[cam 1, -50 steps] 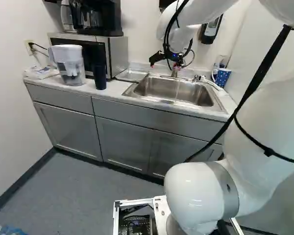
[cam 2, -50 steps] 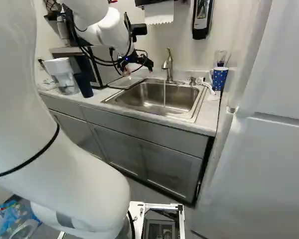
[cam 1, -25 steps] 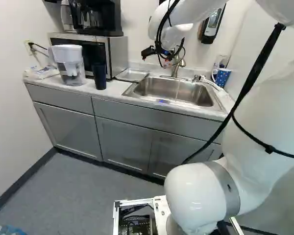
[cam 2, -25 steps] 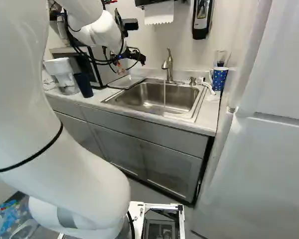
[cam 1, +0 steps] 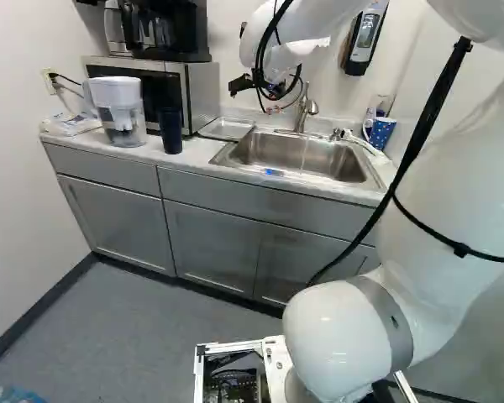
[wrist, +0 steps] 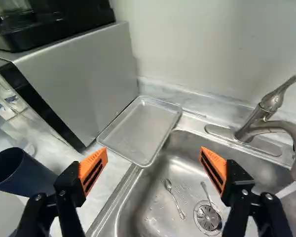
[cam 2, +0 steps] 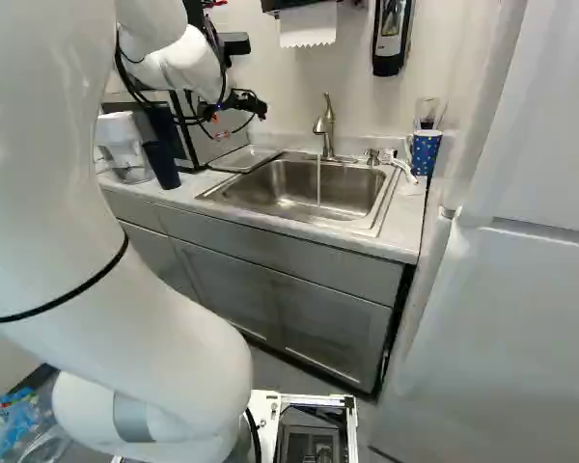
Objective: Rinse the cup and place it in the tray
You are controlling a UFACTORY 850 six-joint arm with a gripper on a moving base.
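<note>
My white arm (cam 1: 449, 193) rises from its lowest joint and reaches ahead, bending at the wrist (cam 2: 188, 63). My black gripper (cam 2: 234, 118) tilts downward, its two fingers spread wide, the orange pads (wrist: 93, 171) facing each other, well apart.

This place is a small kitchen corner. It has a steel sink (cam 2: 309, 188) with a tap (cam 2: 326, 125) from which water runs, set in a worktop (cam 2: 405, 217). Below the worktop there are grey cupboards (cam 1: 210, 239). A microwave (cam 1: 203, 92) carries a coffee machine (cam 1: 168, 32). On the wall there hangs a soap dispenser (cam 2: 390, 37).
</note>
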